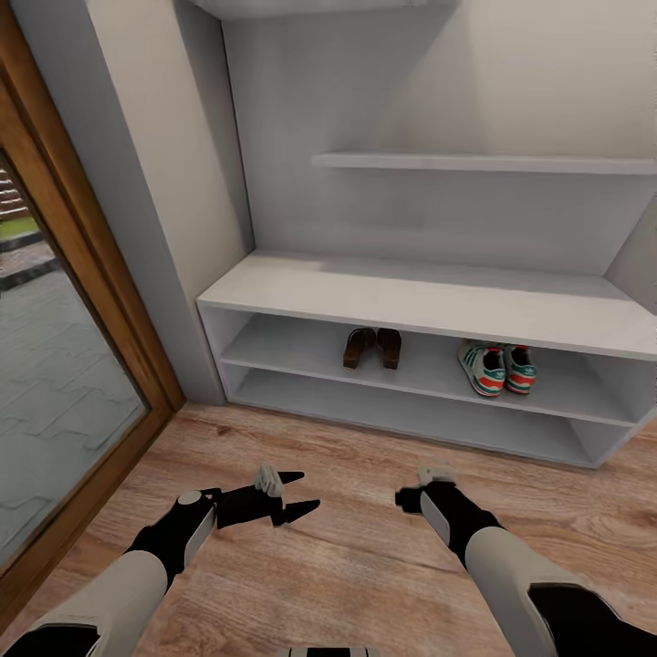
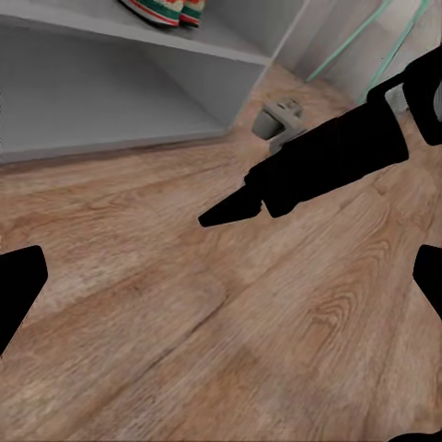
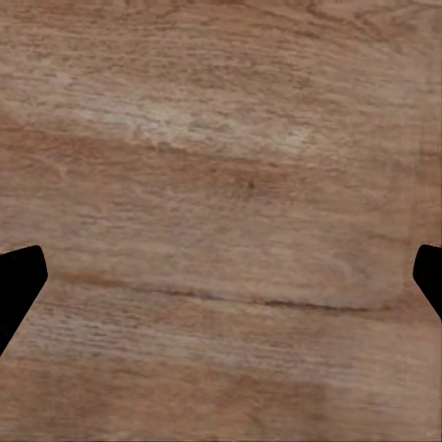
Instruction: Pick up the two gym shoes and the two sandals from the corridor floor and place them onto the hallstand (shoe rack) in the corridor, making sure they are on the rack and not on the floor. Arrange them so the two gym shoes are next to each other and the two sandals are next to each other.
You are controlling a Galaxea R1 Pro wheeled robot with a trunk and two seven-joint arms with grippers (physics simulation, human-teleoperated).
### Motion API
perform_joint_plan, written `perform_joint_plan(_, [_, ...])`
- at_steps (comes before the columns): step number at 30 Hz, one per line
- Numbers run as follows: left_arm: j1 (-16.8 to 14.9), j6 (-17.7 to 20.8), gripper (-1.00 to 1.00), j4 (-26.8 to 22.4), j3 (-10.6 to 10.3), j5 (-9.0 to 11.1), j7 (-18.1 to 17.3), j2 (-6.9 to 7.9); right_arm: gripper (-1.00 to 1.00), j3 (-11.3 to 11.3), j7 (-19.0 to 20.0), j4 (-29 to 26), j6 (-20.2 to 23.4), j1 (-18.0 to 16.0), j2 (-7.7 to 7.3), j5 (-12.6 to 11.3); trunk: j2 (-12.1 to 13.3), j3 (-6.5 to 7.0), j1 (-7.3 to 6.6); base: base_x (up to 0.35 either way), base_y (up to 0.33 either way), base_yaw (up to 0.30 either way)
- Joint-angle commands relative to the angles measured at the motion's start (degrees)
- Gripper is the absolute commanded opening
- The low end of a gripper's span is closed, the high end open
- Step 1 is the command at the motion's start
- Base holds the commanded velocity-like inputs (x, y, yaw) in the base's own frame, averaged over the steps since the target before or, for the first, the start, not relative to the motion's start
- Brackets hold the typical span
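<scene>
On the rack's (image 1: 411,297) middle shelf, sandals (image 1: 372,348) sit paired just right of centre, sneakers (image 1: 495,369) paired at about 3 o'clock — so the job looks basically done. Down low, left gripper (image 1: 298,494) at 7 and right gripper (image 1: 401,498) at 5 both hang spread and empty over bare floor (image 1: 347,566).

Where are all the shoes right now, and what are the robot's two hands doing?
Sandals: side by side on the rack's middle shelf, off the floor.
Gym shoes: side by side on the same shelf, apart from the sandals.
Shoe rack: top bench bare, upper ledge bare.
Left gripper: fingers open, holding nothing, over the floor.
Right gripper: fingers apart in its wrist view, holding nothing.
</scene>
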Motion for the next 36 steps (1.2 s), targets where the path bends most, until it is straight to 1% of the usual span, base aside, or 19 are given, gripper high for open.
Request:
perform_joint_plan(1, [0.0,-0.5,1.00,0.0,-0.2,0.2,0.0,0.05,1.00,-0.2,-0.2,0.3,0.3,0.0,0.03,-0.3,0.0,0.18,-0.03,0.000,0.000,0.000])
perform_joint_plan(2, [0.0,-0.5,1.00,0.0,-0.2,0.2,0.0,0.05,1.00,-0.2,-0.1,0.4,0.2,0.0,0.03,-0.3,0.0,0.40,-0.06,0.000,0.000,0.000])
perform_joint_plan(4, [0.0,-0.4,1.00,0.0,-0.3,0.2,0.0,0.05,1.00,-0.2,1.9,0.8,0.2,0.0,0.03,-0.3,0.0,0.85,-0.11,0.000,0.000,0.000])
perform_joint_plan(6, [0.0,-0.4,1.00,0.0,-0.3,0.2,0.0,0.05,1.00,-0.3,5.2,1.3,0.2,0.1,0.03,-0.4,0.1,1.29,-0.16,0.000,0.000,0.000])
perform_joint_plan(7, [0.0,-0.4,1.00,0.0,-0.3,0.2,0.0,0.05,1.00,-0.3,8.0,2.1,0.2,0.1,0.05,-0.4,0.1,1.51,-0.19,0.000,0.000,0.000])
perform_joint_plan(8, [0.0,-0.4,1.00,0.0,-0.3,0.2,0.0,0.05,1.00,-0.3,9.5,2.6,0.2,0.1,0.05,-0.4,0.1,1.73,-0.21,0.000,0.000,0.000])
perform_joint_plan(9, [0.0,-0.4,1.00,0.0,-0.3,0.2,0.0,0.05,1.00,-0.3,12.1,3.9,0.2,0.1,0.04,-0.4,0.1,1.96,-0.24,0.000,0.000,0.000])
perform_joint_plan(12, [0.0,-0.4,1.00,0.0,-0.3,0.2,0.0,0.05,1.00,-0.3,15.4,5.8,0.2,0.1,0.05,-0.4,0.1,2.62,-0.32,0.000,0.000,0.000])
perform_joint_plan(13, [0.0,-0.4,1.00,0.0,-0.2,0.2,0.0,0.05,1.00,-0.3,17.2,6.9,0.2,0.1,0.05,-0.3,0.2,2.84,-0.34,0.000,0.000,0.000])
perform_joint_plan(17, [0.0,-0.4,1.00,0.0,-0.2,0.2,0.0,0.05,1.00,-0.2,21.8,8.1,0.2,0.1,0.07,-0.3,0.2,3.73,-0.45,0.000,0.000,0.000])
perform_joint_plan(19, [0.0,-0.4,1.00,0.0,-0.2,0.2,-0.1,0.05,1.00,-0.2,28.9,9.0,0.2,0.1,0.10,-0.3,0.2,4.17,-0.50,0.000,0.000,0.000])
perform_joint_plan(22, [0.0,-0.4,1.00,0.0,-0.3,0.3,-0.1,0.05,1.00,-0.2,33.6,10.2,0.2,0.1,0.11,-0.3,0.3,4.84,-0.58,0.000,0.000,0.000])
perform_joint_plan(26, [0.0,-0.4,1.00,0.0,-0.3,0.3,-0.1,0.05,1.00,-0.2,37.2,11.7,0.2,0.2,0.10,-0.3,0.3,5.72,-0.68,0.000,0.000,0.000])
perform_joint_plan(36, [0.0,-0.4,1.00,0.0,-0.3,0.3,-0.1,0.05,1.00,-0.2,38.8,12.4,0.2,0.2,0.10,-0.3,0.5,7.94,-0.94,0.000,0.000,0.000])
